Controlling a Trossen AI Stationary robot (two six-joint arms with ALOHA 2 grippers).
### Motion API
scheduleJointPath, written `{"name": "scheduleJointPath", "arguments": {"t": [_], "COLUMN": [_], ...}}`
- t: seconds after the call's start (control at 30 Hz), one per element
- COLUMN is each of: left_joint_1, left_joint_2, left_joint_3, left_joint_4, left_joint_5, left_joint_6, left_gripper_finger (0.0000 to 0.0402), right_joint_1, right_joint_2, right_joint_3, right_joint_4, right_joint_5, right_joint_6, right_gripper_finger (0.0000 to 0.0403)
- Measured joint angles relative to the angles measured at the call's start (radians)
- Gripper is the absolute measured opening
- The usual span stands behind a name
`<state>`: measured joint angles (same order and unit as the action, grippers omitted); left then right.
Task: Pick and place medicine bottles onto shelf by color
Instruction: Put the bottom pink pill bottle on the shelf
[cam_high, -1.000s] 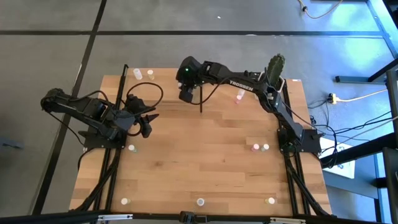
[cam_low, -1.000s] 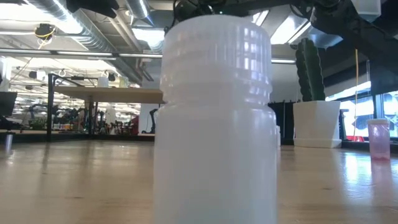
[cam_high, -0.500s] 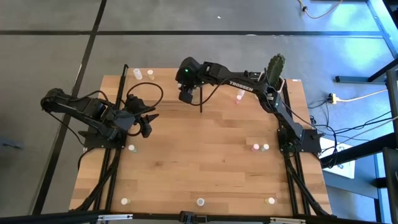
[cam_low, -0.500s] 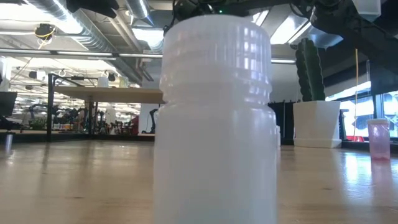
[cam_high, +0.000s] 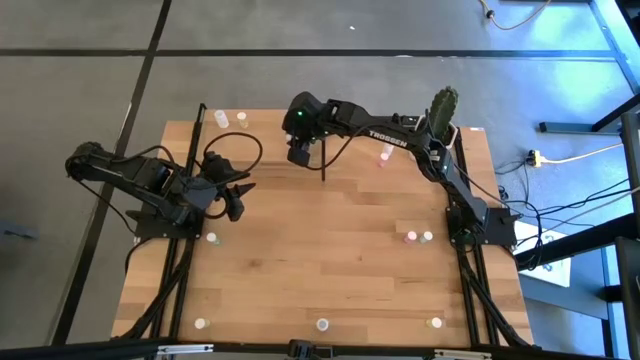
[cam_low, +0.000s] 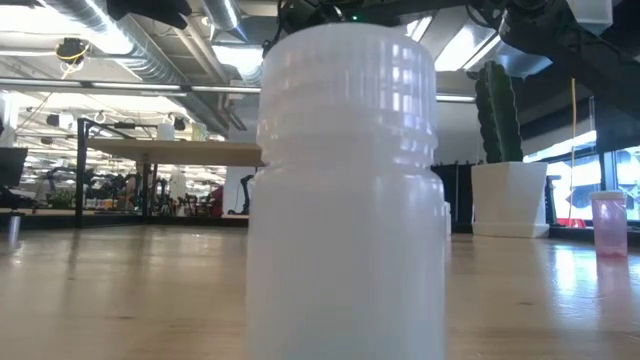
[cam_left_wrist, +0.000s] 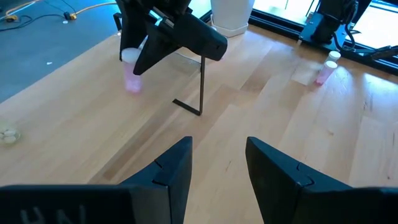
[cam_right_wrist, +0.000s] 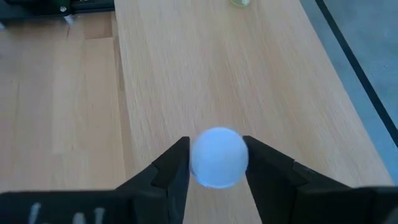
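My right gripper (cam_high: 298, 153) reaches over the shelf (cam_high: 260, 150), a light-wood board with thin black posts (cam_high: 323, 165) at the table's far left. A pink bottle with a white cap (cam_left_wrist: 131, 73) stands between its fingers. Two more bottles (cam_high: 222, 118) stand at the shelf's far edge. A white bottle (cam_low: 345, 190) fills the low view, right in front of that camera. My left gripper (cam_high: 238, 198) hangs open over the table's left side with nothing between its fingers (cam_left_wrist: 177, 165). My right gripper has let go of the pink bottle, one finger still on each side of its white cap (cam_right_wrist: 198, 158). The fingers (cam_right_wrist: 174, 168) slant down from the table's right side. The bottle stands upright, and in the left wrist view its base (cam_left_wrist: 132, 89) meets the wood of the shelf.
A cactus in a white pot (cam_high: 443, 115) stands at the far right. Single bottles are scattered about: a pink one (cam_high: 385, 155) beyond the post, a pair (cam_high: 418, 237) near the right arm's base, one (cam_high: 212, 238) at the left, three along the near edge (cam_high: 322, 324).
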<state>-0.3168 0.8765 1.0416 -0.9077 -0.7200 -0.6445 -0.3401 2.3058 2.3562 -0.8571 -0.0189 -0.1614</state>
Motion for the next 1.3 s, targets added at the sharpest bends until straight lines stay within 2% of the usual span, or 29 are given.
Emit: {"name": "scheduleJointPath", "arguments": {"t": [0.2,0.53,0.93,1.07,1.3], "left_joint_1": [0.000,0.000,0.000,0.000,0.006], "left_joint_2": [0.000,0.000,0.000,0.000,0.005], "left_joint_3": [0.000,0.000,0.000,0.000,0.000], "left_joint_4": [0.000,0.000,0.000,0.000,0.004], "left_joint_5": [0.000,0.000,0.000,0.004,-0.017], "left_joint_6": [0.000,0.000,0.000,0.006,0.045], "left_gripper_finger": [0.0143,0.0143,0.0143,0.0143,0.0143], "right_joint_1": [0.000,0.000,0.007,0.019,0.039], "right_joint_2": [0.000,-0.007,-0.087,-0.102,-0.106], "right_joint_3": [0.000,0.000,0.000,0.001,0.001], "right_joint_4": [0.001,-0.006,-0.075,-0.101,-0.123], "right_joint_5": [0.000,0.000,0.000,-0.006,-0.034], "right_joint_6": [-0.002,-0.001,0.000,-0.016,-0.058], "right_gripper_finger": [0.0170,0.0172,0.0170,0.0141,0.0040]}}
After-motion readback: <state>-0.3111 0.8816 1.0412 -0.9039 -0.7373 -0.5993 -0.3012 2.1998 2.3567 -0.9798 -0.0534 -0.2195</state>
